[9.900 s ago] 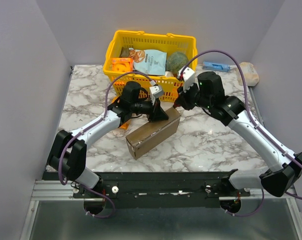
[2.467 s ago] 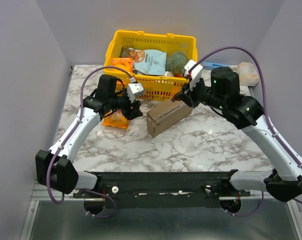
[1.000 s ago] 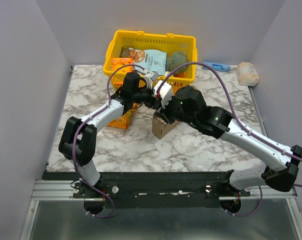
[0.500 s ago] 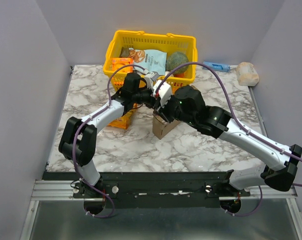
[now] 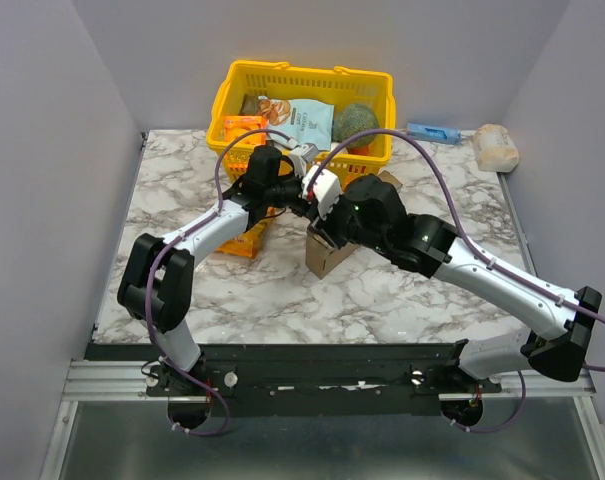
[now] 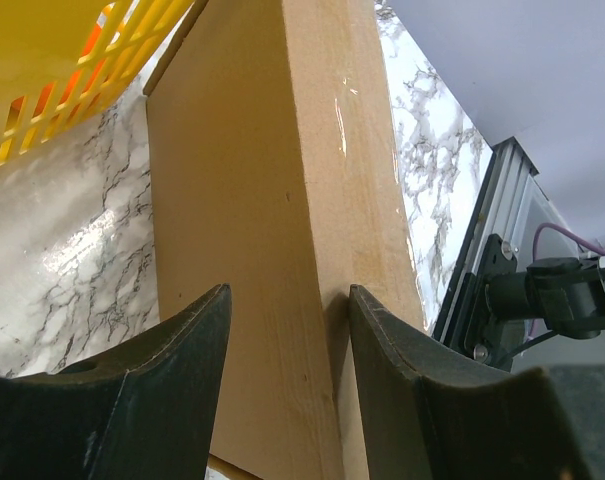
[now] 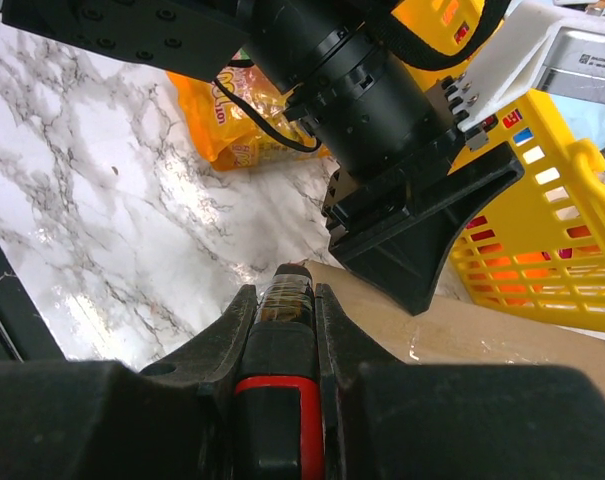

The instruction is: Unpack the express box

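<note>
The brown cardboard express box (image 5: 329, 256) lies in mid-table, in front of the yellow basket (image 5: 225, 101). My left gripper (image 5: 307, 205) is closed on the box, its fingers (image 6: 187, 350) on either side of a long taped edge. My right gripper (image 5: 327, 226) is shut on a black-and-red cutter tool (image 7: 272, 420). Its taped tip (image 7: 286, 290) touches the near corner of the box (image 7: 502, 340), right beside the left gripper's finger (image 7: 422, 230).
An orange snack bag (image 5: 240, 240) lies left of the box and also shows in the right wrist view (image 7: 232, 130). The basket holds several packets and a green item. A blue item (image 5: 432, 132) and a beige bundle (image 5: 495, 147) lie at the back right.
The orange bag was already lying on the left. The box now sits further back and turned. Both grippers came together on it. In the last second the right gripper edged slightly left.
</note>
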You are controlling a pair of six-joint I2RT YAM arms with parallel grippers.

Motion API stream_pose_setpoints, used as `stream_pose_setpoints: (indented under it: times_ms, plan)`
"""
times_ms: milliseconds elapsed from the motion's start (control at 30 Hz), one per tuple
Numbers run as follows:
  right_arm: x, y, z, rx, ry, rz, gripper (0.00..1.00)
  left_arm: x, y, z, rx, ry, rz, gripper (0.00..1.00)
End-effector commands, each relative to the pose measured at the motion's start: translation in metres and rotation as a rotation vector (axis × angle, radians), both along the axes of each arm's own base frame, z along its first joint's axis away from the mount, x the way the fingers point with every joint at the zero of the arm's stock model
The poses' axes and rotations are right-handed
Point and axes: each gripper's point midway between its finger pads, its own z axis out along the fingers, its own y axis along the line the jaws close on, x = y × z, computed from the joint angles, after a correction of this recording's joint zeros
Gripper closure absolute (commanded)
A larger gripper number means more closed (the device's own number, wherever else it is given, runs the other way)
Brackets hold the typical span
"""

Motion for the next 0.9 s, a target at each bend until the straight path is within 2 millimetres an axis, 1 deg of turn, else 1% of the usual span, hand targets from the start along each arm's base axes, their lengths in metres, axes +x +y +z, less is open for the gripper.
stream_pose_setpoints:
  times_ms: [0, 100, 233, 300, 333, 367, 500, 667, 867]
  plan:
    - [0.003, 0.004, -0.001, 0.001, -0.028, -0.008, 1.0, -0.01, 0.006, -0.053, 0.117, 0.11, 0.029, 0.42]
    - [0.003, 0.002, -0.006, -0.008, -0.022, -0.011, 1.0, -0.01, 0.006, -0.053, 0.116, 0.112, 0.03, 0.42]
    - [0.004, -0.003, -0.006, -0.012, -0.024, -0.031, 1.0, -0.01, 0.006, -0.055, 0.119, 0.117, 0.032, 0.42]
    - [0.005, -0.003, 0.003, 0.012, -0.038, -0.042, 1.0, -0.01, 0.006, -0.055, 0.119, 0.117, 0.032, 0.42]
    - [0.006, -0.002, 0.012, 0.033, -0.051, -0.042, 1.0, -0.01, 0.006, -0.056, 0.12, 0.119, 0.032, 0.42]
    - [0.008, -0.001, 0.017, 0.04, -0.059, -0.045, 1.0, -0.009, 0.006, -0.056, 0.121, 0.117, 0.032, 0.42]
    - [0.015, 0.004, 0.03, 0.062, -0.084, -0.061, 1.0, -0.009, 0.005, -0.058, 0.121, 0.123, 0.031, 0.42]
    - [0.02, 0.003, 0.027, 0.052, -0.087, -0.099, 1.0, -0.009, 0.005, -0.057, 0.121, 0.123, 0.031, 0.42]
    - [0.018, 0.001, 0.02, 0.033, -0.068, -0.093, 1.0, -0.009, 0.005, -0.059, 0.125, 0.124, 0.034, 0.42]
